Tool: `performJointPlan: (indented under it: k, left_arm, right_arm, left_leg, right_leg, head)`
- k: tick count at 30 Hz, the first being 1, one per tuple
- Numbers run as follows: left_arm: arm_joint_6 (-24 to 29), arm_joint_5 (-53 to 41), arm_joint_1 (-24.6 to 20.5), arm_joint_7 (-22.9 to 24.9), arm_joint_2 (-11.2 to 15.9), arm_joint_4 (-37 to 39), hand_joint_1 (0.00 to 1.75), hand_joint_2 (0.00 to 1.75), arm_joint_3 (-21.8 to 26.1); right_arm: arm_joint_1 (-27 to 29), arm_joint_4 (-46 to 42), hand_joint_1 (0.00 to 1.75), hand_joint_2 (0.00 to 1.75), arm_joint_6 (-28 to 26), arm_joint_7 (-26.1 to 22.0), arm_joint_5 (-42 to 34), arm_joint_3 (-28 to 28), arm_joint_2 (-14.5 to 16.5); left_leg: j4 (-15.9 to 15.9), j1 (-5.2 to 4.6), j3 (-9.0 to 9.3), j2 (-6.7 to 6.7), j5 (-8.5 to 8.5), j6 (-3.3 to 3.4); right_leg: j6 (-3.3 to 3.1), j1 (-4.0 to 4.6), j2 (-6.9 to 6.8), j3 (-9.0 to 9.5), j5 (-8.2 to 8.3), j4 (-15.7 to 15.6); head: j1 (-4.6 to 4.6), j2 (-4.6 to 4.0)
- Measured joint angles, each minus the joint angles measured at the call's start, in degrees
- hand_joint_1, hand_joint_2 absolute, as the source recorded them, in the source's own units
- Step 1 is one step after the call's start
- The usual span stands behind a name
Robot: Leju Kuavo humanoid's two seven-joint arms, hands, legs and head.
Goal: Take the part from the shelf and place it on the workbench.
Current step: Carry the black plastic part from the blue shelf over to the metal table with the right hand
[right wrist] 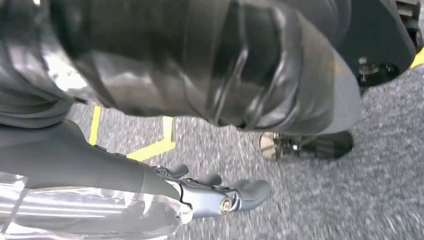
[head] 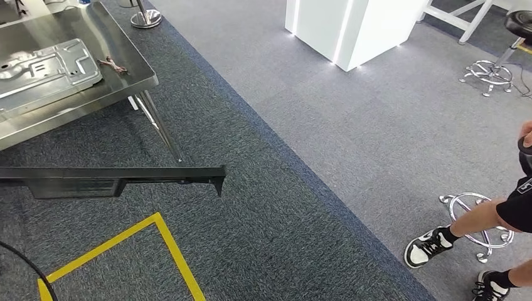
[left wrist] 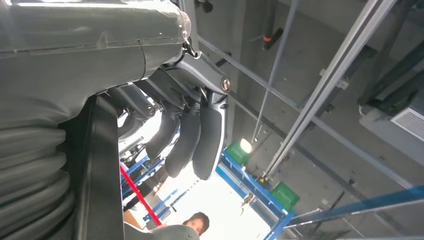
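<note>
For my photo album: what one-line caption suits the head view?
A long black part is carried toward a steel workbench, while a person's sneakered feet wait nearby.

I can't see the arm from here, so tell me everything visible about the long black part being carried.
The long black part is a slim, matte, plastic-looking strip, held roughly level across the head view, above the carpet and just short of the steel workbench. Its right end drops to a small pointed tab; a thicker box-like section hangs beneath the left stretch. In the left wrist view the left hand grips it, fingers curled over its edge.
</note>
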Motion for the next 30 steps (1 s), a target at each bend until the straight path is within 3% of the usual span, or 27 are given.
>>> performJointPlan:
  k: [1,3,5,7,8,9,10,12,14,16,17,18,20,22,23,24,27,28,30]
  left_arm:
    - [0.04,0.58,-0.38,-0.15,0.25,0.13,1.75,1.75,-0.03]
    - [0.16,1.54,-1.37,-0.41,0.83,0.35,1.75,1.75,-0.04]
    - [0.24,2.26,-2.51,-0.56,1.16,0.57,1.75,1.75,-0.09]
    - [0.25,3.05,-3.05,-0.63,1.23,0.85,1.75,1.75,-0.15]
    - [0.25,3.34,-3.13,-0.7,1.24,1.0,1.75,1.75,-0.16]
    - [0.25,3.51,-3.24,-0.79,1.27,1.15,1.75,1.75,-0.17]
    - [0.25,3.6,-3.41,-0.87,1.32,1.27,1.75,1.75,-0.17]
    - [0.26,3.79,-3.97,-0.99,1.44,1.48,1.75,1.75,-0.19]
    - [0.28,3.99,-4.55,-1.07,1.51,1.66,1.75,1.75,-0.24]
    - [0.29,4.11,-4.74,-1.2,1.61,1.82,1.75,1.75,-0.28]
    - [0.32,4.2,-4.77,-1.27,1.67,1.89,1.75,1.75,-0.29]
    - [0.33,4.27,-4.88,-1.34,1.71,1.96,1.75,1.75,-0.31]
    - [0.37,4.38,-5.05,-1.41,1.68,2.11,1.75,1.75,-0.43]
    - [0.36,4.43,-4.95,-1.44,1.61,2.34,1.75,1.75,-0.68]
    - [0.36,4.46,-4.84,-1.47,1.58,2.45,1.75,1.75,-0.83]
    - [0.36,4.48,-4.76,-1.52,1.58,2.55,1.75,1.75,-0.95]
    - [0.37,4.56,-4.61,-1.59,1.57,2.62,1.75,1.75,-1.15]
    - [0.37,4.61,-4.56,-1.59,1.58,2.63,1.75,1.75,-1.17]
    - [0.38,4.85,-4.45,-1.67,1.62,2.67,1.75,1.75,-1.25]
  right_arm:
    - [-0.07,0.01,0.0,0.0,0.05,0.0,-0.05,-0.01,-0.03]
    - [-0.06,0.01,0.0,0.0,0.13,-0.02,-0.16,-0.07,-0.15]
    - [0.09,0.02,0.0,0.0,0.17,-0.05,-0.25,-0.18,-0.22]
    - [0.14,0.02,0.0,0.0,0.21,-0.08,-0.37,-0.31,-0.22]
    - [0.13,0.03,0.0,0.0,0.25,-0.09,-0.43,-0.34,-0.22]
    - [0.11,0.04,0.0,0.0,0.29,-0.09,-0.51,-0.36,-0.22]
    - [0.08,0.05,0.0,0.0,0.32,-0.09,-0.57,-0.37,-0.21]
    - [0.05,0.09,0.0,0.0,0.39,-0.1,-0.68,-0.39,-0.2]
    - [0.01,0.1,0.0,0.0,0.46,-0.11,-0.73,-0.4,-0.21]
    - [-0.18,0.11,0.0,0.0,0.5,-0.13,-0.74,-0.4,-0.22]
    - [-0.27,0.11,0.0,0.0,0.51,-0.15,-0.75,-0.4,-0.25]
    - [-0.34,0.11,0.0,0.0,0.53,-0.17,-0.75,-0.41,-0.27]
    - [-0.33,0.11,0.0,0.0,0.57,-0.21,-0.76,-0.44,-0.33]
    - [-0.28,0.12,0.0,0.0,0.63,-0.21,-0.78,-0.47,-0.33]
    - [-0.24,0.13,0.0,0.0,0.66,-0.21,-0.83,-0.5,-0.33]
    - [-0.21,0.13,0.0,0.0,0.67,-0.21,-0.93,-0.55,-0.33]
    - [-0.22,0.11,0.0,0.0,0.43,-0.16,-1.46,-0.96,-0.38]
    - [-0.31,0.11,0.0,0.0,0.29,-0.11,-1.62,-1.13,-0.39]
    - [-0.49,0.13,0.0,0.0,0.12,0.01,-1.83,-1.37,-0.39]
  left_leg:
    - [0.02,0.2,-0.07,-0.25,-0.05,-0.34]
    - [1.87,0.16,-0.89,1.72,-1.22,-1.02]
    - [7.81,0.14,-3.74,5.21,-4.21,-1.61]
    - [14.14,0.35,-7.07,6.65,-6.39,-2.04]
    - [15.05,0.43,-7.64,6.87,-6.09,-2.14]
    - [13.67,0.48,-7.03,7.07,-4.71,-2.14]
    - [10.35,0.49,-5.39,7.62,-2.62,-2.02]
    - [3.02,-0.08,-1.74,10.47,0.24,-1.39]
    - [0.0,-0.8,-0.43,12.15,0.6,-0.5]
    - [-0.29,-0.82,-0.55,10.77,0.76,0.26]
    - [-0.53,-0.67,-0.46,9.98,0.89,0.58]
    - [-0.78,-0.5,-0.35,9.26,1.05,0.96]
    - [-1.05,-0.34,-0.18,7.99,1.17,1.59]
    - [-0.97,-0.42,-0.18,6.63,1.09,1.91]
    - [-0.89,-0.47,-0.16,5.99,1.01,1.99]
    - [-0.76,-0.49,-0.11,5.33,0.91,2.0]
    - [-0.26,-0.6,0.16,3.92,0.33,1.65]
    - [-0.08,-0.69,0.15,3.66,0.16,1.45]
    - [0.14,-0.8,0.05,3.49,-0.06,1.29]
  right_leg:
    - [-0.31,0.02,-0.73,0.21,0.05,-0.23]
    - [-0.99,-0.15,-2.14,0.81,0.15,-0.89]
    - [-1.42,-0.15,-3.55,1.24,0.02,-1.23]
    - [-1.53,-0.09,-5.02,1.46,-0.31,-1.19]
    - [-1.49,-0.09,-5.74,1.63,-0.51,-1.14]
    - [-1.41,-0.09,-6.44,1.86,-0.75,-1.07]
    - [-1.28,-0.09,-7.13,2.16,-1.03,-1.0]
    - [-0.87,0.13,-8.41,2.76,-1.58,-0.92]
    - [-0.38,0.51,-9.71,3.07,-1.92,-0.97]
    - [0.14,0.72,-11.07,3.32,-2.19,-1.11]
    - [0.45,0.62,-10.68,3.39,-2.59,-0.8]
    - [0.69,0.52,-9.52,3.0,-3.47,0.39]
    - [0.94,0.24,-6.05,0.29,-6.56,6.18]
    - [0.97,0.23,-4.62,-3.7,-9.09,13.2]
    - [0.97,0.24,-4.46,-4.9,-8.91,14.72]
    - [0.89,0.25,-4.41,-5.07,-7.52,14.03]
    - [0.24,0.28,-3.78,-1.36,-1.22,3.8]
    - [0.12,0.26,-3.48,-0.3,-0.26,1.2]
    - [0.31,0.32,-3.06,0.37,-0.14,-0.45]
  head:
    - [0.01,0.0]
    - [-0.01,0.0]
    - [-0.02,0.0]
    - [-0.01,0.0]
    - [-0.01,0.0]
    - [-0.01,0.0]
    - [-0.02,0.0]
    - [-0.01,0.0]
    - [0.01,0.0]
    - [0.0,0.0]
    - [0.01,0.0]
    - [0.01,0.0]
    - [0.01,0.0]
    - [0.01,0.0]
    - [0.01,0.0]
    - [0.01,0.0]
    - [0.01,0.0]
    - [0.01,0.0]
    - [0.0,0.0]
